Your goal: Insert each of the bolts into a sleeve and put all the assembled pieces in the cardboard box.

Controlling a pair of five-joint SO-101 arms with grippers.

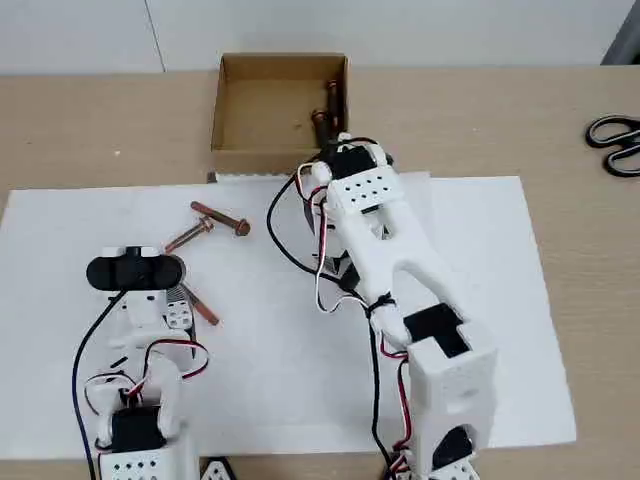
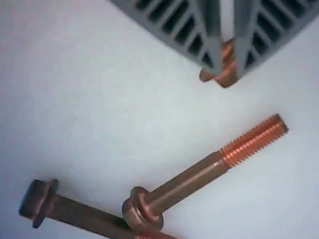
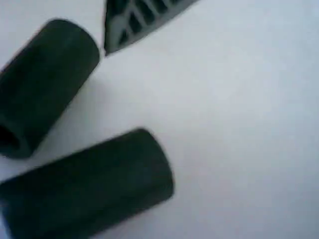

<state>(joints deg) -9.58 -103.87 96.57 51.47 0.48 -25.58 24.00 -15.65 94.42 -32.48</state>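
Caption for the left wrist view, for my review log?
Left gripper shut on a copper bolt; a second bolt and a third bolt lie loose on white paper.

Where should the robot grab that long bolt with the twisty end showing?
Probably on the smooth middle of the bolt, coming from straight above and pinching across it. It lies flat on the paper, and its head sits right against another bolt, so the middle is freest.
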